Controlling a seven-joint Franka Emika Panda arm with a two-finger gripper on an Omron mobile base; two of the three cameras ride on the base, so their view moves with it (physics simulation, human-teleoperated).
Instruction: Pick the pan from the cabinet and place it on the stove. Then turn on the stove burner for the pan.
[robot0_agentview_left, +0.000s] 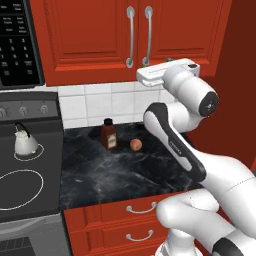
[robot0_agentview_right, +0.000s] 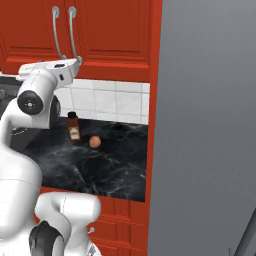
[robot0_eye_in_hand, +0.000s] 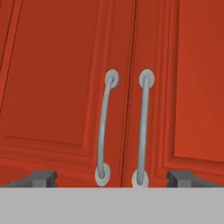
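The red cabinet (robot0_agentview_left: 90, 35) hangs above the counter with both doors shut, so the pan is hidden. In the hand view its two silver bar handles (robot0_eye_in_hand: 103, 131) (robot0_eye_in_hand: 143, 127) stand side by side straight ahead. My gripper (robot0_eye_in_hand: 113, 178) is open, its fingertips (robot0_eye_in_hand: 41, 178) spread wide on either side of the handles and short of the doors. From the left base view the gripper (robot0_agentview_left: 169, 62) is level with the handles' lower ends, just below the right door. The dark glass-top stove (robot0_agentview_left: 50, 165) lies at the left, with grey knobs (robot0_agentview_left: 23, 110) along its back.
A white kettle (robot0_agentview_left: 25, 141) stands on the stove's rear ring. On the black marble counter (robot0_agentview_left: 115, 175) are a brown bottle (robot0_agentview_left: 109, 134) and a small round fruit (robot0_agentview_left: 135, 144). A black microwave (robot0_agentview_left: 17, 42) hangs above the stove. A tall grey panel (robot0_agentview_right: 210, 125) bounds the right side.
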